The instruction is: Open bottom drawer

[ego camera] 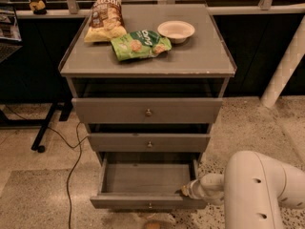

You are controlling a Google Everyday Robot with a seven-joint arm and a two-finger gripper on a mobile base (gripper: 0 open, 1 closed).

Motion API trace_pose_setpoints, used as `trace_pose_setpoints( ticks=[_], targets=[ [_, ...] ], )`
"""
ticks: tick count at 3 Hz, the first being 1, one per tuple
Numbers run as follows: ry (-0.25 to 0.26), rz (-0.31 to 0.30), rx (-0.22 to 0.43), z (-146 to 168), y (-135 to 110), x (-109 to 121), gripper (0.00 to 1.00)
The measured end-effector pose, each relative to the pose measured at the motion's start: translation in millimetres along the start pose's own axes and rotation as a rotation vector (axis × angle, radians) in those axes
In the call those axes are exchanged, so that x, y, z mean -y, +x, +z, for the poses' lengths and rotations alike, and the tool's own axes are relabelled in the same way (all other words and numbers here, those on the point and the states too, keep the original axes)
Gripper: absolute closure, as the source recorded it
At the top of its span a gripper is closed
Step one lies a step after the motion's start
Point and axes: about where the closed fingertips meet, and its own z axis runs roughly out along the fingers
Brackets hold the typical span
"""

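Note:
The grey cabinet (pixel 147 63) has three flat-fronted drawers. The bottom drawer (pixel 143 202) is pulled out, and its plain grey tray (pixel 145 178) shows empty. Its small round knob (pixel 149 205) sits mid-front. The middle drawer (pixel 148 142) and the top drawer (pixel 147 110) are pushed in further. My gripper (pixel 186 191) sits at the right end of the bottom drawer's front edge, at the top rim. My white arm (pixel 257 190) fills the lower right corner.
On the cabinet top lie a yellow chip bag (pixel 104 19), a green snack bag (pixel 139 44) and a white bowl (pixel 176 30). A black cable (pixel 71 166) runs on the floor at the left. A white post (pixel 283 68) stands at the right.

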Motion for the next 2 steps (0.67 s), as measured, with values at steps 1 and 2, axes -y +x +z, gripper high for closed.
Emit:
trace_pose_setpoints(
  ticks=[1,2],
  targets=[
    [-0.015,0.021,-0.005,-3.4,24.9,-3.4,1.0],
    [-0.015,0.021,-0.005,-3.5,24.2,-3.4,1.0]
  ],
)
